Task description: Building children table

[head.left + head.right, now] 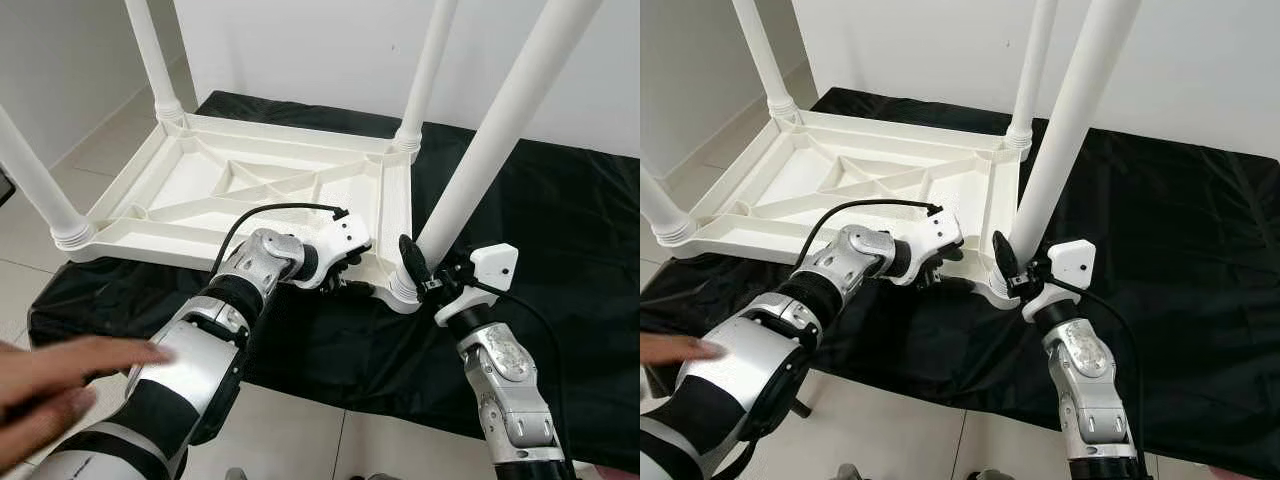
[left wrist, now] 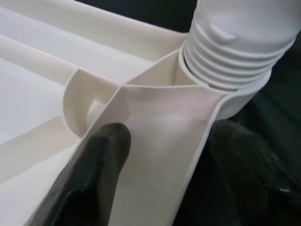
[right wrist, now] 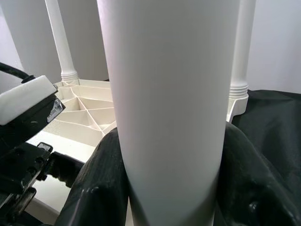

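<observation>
At the near left edge of the head views, a person's hand [image 1: 60, 375] is seen resting just beside the robot's silver left arm. Beyond it, the white moulded-plastic children's table top [image 1: 250, 190] lies upside down on a black cloth sheet [image 1: 560, 260] spread over a work table on the tiled floor, with its ribbed underside facing up and four white round plastic legs standing in its corner sockets. The left gripper [image 1: 345, 268] is open astride the table's near rim just left of the near right corner; in the left wrist view one black finger [image 2: 101, 165] is seen inside the frame wall and the other outside it, with the threaded base of the leg directly ahead. The right gripper [image 1: 425, 275] is clamped around the near right white leg [image 1: 500, 130] just above its socket, its two fingers seen pressed against both sides of the tube in the right wrist view. The step in hand is judged to be the seating or tightening of this last leg, with the frame to be steadied by the left arm. A twist of the leg about its own axis is likely called for next, with the rim pinned so the top is not turned along with it. The two far legs [image 1: 150, 55] are seen upright near the white wall.
</observation>
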`<state>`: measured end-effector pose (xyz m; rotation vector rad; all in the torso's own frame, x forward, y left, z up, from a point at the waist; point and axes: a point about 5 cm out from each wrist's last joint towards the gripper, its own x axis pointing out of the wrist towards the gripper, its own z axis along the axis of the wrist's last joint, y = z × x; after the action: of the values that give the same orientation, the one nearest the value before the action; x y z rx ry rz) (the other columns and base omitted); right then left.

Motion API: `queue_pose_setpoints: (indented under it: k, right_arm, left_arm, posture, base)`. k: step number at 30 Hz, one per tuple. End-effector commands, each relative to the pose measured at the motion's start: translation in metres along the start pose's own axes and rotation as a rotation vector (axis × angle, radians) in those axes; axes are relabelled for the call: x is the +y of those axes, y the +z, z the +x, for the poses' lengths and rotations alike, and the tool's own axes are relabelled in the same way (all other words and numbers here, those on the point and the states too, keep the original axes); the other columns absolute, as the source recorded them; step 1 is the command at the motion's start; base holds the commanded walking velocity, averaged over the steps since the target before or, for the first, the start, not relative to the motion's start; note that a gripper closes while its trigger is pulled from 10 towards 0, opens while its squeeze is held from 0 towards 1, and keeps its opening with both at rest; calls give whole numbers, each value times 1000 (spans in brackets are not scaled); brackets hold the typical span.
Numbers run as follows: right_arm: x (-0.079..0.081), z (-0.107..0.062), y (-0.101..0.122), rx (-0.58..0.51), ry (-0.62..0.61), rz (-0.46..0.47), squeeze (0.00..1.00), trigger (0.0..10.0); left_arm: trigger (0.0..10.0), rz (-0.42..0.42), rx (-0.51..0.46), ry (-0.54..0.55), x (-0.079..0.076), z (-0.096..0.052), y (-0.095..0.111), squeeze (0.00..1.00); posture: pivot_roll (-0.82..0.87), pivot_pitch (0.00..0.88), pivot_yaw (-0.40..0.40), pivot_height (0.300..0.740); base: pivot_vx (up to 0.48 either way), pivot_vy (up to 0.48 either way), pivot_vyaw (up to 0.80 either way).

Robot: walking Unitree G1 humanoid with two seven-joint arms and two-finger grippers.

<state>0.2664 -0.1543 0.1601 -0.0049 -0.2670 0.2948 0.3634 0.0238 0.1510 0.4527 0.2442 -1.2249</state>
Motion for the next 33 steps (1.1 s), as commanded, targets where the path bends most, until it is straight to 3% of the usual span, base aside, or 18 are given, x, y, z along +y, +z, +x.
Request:
queue_pose_setpoints:
  k: [1, 8, 18, 21, 23, 33]
  right_arm:
    - [5, -8, -27, 146, 7, 41, 0, 10000]
    - [5, -6, -28, 146, 9, 37, 0, 10000]
    - [3, -6, -29, 149, 6, 33, 0, 10000]
    - [3, -6, -29, 150, 5, 33, 0, 10000]
    - [3, -5, -30, 149, 2, 33, 0, 10000]
    - [2, -5, -30, 148, -1, 34, 0, 10000]
  left_arm:
    - [10000, -37, -67, 105, 4, 1, 6, 0]
    - [10000, -107, -150, 133, 1, 4, 7, 0]
    - [10000, -72, -101, 47, -15, 7, -14, 0]
    - [10000, -46, -82, 20, -16, 2, -22, 0]
    - [10000, -8, -30, -10, -14, -10, -34, 0]
    - [10000, 74, 62, -69, -12, -25, -48, 0]
  posture:
    - [-76, 70, 9, 740]
    - [-79, 67, 7, 740]
    - [-77, 62, 9, 740]
    - [-77, 60, 11, 740]
    - [-76, 61, 13, 740]
    - [-76, 68, 13, 740]
  base:
    - [0, 0, 0]
    - [0, 0, 0]
    - [0, 0, 0]
    - [0, 0, 0]
    - [0, 0, 0]
    - [0, 0, 0]
